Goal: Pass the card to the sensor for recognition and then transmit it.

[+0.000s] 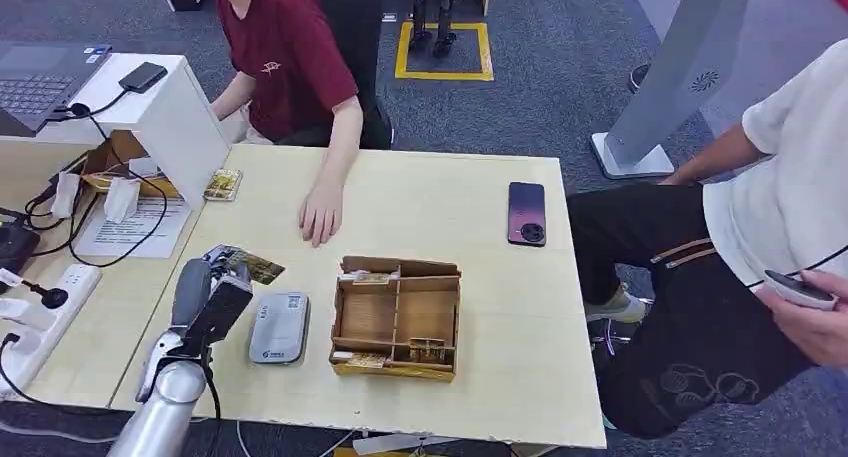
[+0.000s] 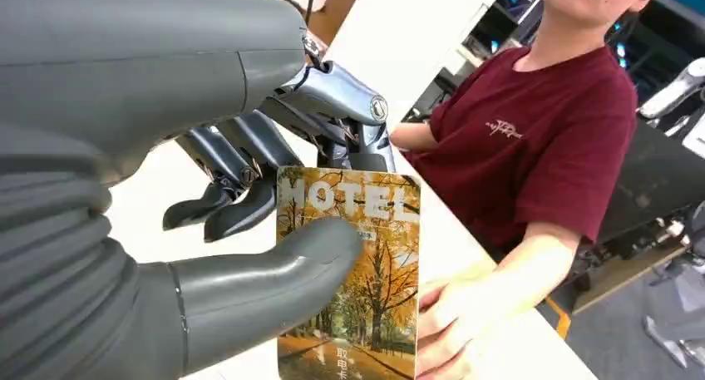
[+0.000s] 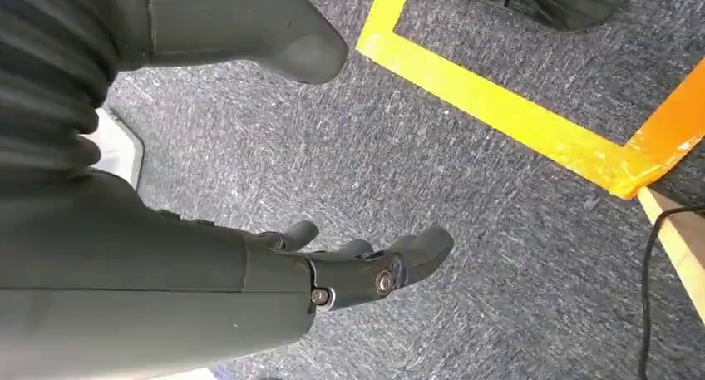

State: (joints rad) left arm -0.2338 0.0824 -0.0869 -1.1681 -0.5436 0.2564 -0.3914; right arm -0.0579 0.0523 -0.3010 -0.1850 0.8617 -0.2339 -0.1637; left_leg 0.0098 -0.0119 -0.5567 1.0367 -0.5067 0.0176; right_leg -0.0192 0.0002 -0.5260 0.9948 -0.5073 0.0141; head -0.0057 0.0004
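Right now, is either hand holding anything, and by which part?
The left hand pinches the hotel card at its side edge, thumb across its face; the right hand holds nothing.

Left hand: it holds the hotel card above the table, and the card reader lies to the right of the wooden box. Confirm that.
Not quite. In the head view the card reader lies left of the wooden box, not right. The left hand does hold the hotel card above the table.

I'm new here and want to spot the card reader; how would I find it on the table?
On the pale wooden table, find the open cardboard box. Left of it lies the sensor, a flat grey rounded pad, plainer than the colourful hotel card in the robot's left hand.
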